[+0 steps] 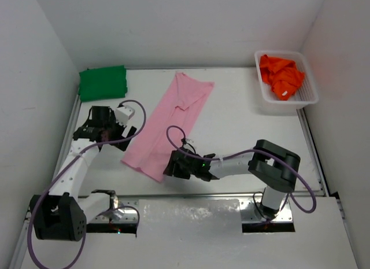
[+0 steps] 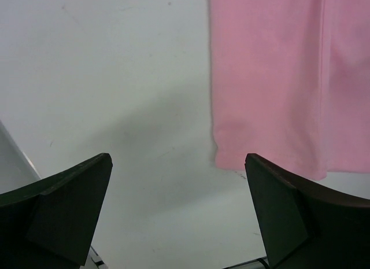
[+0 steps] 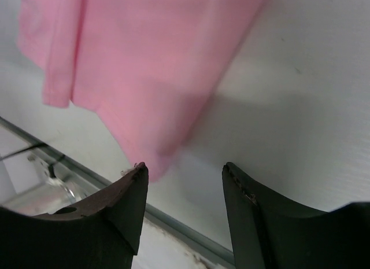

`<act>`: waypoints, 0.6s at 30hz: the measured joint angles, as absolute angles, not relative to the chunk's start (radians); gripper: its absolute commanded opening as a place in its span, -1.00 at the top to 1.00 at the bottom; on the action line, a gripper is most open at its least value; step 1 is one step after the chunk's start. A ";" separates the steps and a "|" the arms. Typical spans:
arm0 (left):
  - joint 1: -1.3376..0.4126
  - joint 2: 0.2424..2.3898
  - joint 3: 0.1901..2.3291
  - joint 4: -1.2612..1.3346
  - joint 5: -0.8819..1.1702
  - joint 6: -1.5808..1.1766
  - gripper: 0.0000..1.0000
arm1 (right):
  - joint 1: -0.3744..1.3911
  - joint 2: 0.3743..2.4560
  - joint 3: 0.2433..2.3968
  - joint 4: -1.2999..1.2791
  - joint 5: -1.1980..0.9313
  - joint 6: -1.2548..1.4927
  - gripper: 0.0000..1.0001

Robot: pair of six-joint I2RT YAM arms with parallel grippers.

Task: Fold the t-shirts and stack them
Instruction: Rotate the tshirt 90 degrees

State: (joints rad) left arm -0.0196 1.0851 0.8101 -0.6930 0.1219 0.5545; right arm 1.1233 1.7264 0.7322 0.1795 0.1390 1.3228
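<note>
Stretching diagonally as a folded strip, pink t-shirt (image 1: pixel 167 124) leaves bare desk (image 1: pixel 243 130) rightward; left fingers (image 2: pixel 58 211), right fingers (image 3: pixel 110 217) both released.

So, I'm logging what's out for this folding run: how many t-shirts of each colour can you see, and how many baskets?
green t-shirt: 1
pink t-shirt: 1
orange t-shirt: 1
white basket: 1
Total: 4

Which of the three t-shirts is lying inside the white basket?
The orange t-shirt, crumpled in the basket at the far right. The green t-shirt lies folded at the far left, and the pink t-shirt lies flat on the table.
</note>
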 measured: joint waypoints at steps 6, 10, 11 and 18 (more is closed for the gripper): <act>-0.020 1.027 0.810 -0.675 0.036 0.516 -0.99 | 1.143 1.816 0.809 0.220 0.153 1.416 -0.02; -0.020 1.013 0.810 -0.675 0.007 0.506 -0.99 | 1.143 1.839 0.809 0.260 0.137 1.460 0.17; -0.020 1.011 0.809 -0.675 0.005 0.502 -0.99 | 1.143 1.844 0.811 0.263 0.134 1.466 0.20; -0.020 1.007 0.810 -0.680 -0.067 0.431 -0.99 | 1.141 1.882 0.769 0.375 0.106 1.551 0.68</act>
